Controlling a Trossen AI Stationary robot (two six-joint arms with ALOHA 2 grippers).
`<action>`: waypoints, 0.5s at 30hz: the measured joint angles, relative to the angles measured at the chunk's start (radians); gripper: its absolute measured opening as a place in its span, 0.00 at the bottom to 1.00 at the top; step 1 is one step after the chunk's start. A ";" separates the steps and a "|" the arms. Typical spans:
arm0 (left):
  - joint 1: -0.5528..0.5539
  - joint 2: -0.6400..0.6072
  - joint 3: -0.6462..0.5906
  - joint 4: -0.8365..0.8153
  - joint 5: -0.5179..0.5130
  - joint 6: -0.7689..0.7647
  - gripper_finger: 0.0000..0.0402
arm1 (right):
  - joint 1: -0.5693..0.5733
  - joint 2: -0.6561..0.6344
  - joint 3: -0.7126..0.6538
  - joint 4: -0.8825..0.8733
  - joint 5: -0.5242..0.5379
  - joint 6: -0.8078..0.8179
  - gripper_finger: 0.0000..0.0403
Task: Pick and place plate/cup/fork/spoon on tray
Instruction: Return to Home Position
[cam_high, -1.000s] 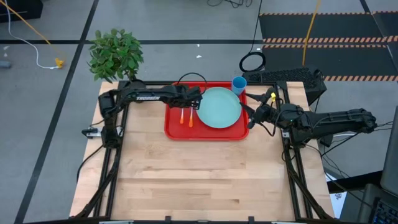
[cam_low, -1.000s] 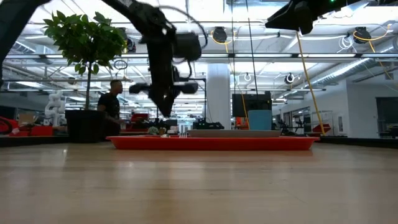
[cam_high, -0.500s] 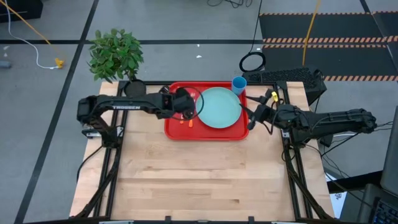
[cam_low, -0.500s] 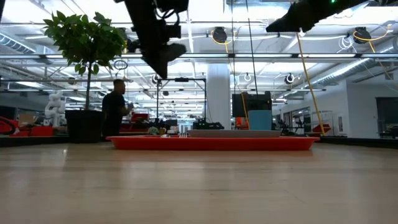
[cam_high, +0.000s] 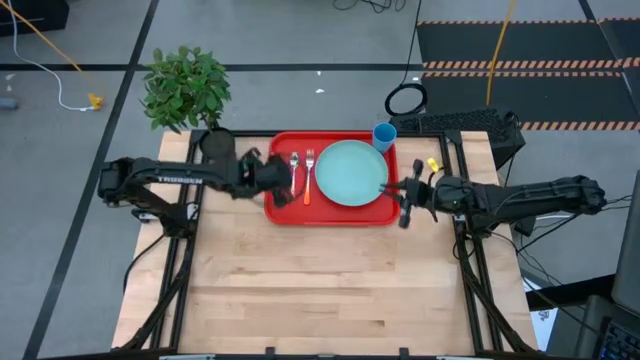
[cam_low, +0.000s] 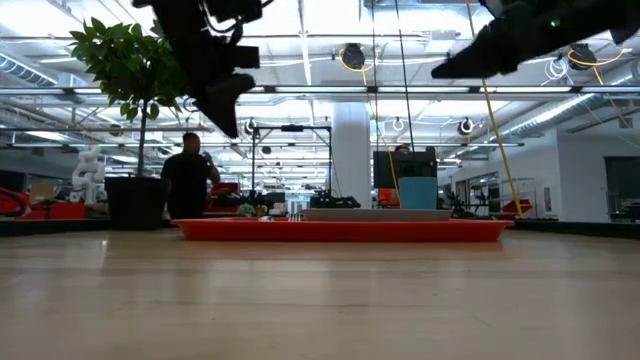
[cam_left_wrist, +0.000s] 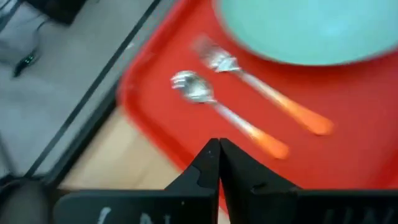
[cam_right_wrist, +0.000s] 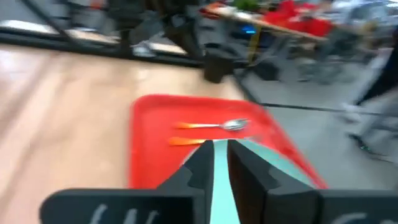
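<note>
Four pieces lay on the large red rectangular plastic tray (cam_high: 335, 213): round mint plate (cam_high: 350, 172), small blue cylindrical cup (cam_high: 384, 134) at its far right corner, and orange-handled metal spoon (cam_high: 295, 170) and fork (cam_high: 309, 172) left of the plate. I judged the cutlery thin and slippery, best pinched at the handles. My left gripper (cam_left_wrist: 218, 146) hung closed and empty over the tray's left edge. My right gripper (cam_right_wrist: 221, 148), also closed and empty, hung near its right edge.
</note>
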 joint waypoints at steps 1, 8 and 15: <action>-0.027 -0.007 -0.022 0.035 0.006 0.000 0.03 | 0.000 -0.003 -0.019 0.014 -0.033 0.008 0.09; -0.218 -0.045 -0.167 0.246 0.045 0.017 0.03 | 0.000 -0.026 -0.180 0.213 -0.170 0.018 0.01; -0.298 -0.069 -0.286 0.541 0.088 0.108 0.01 | -0.001 -0.075 -0.327 0.329 -0.176 0.014 0.01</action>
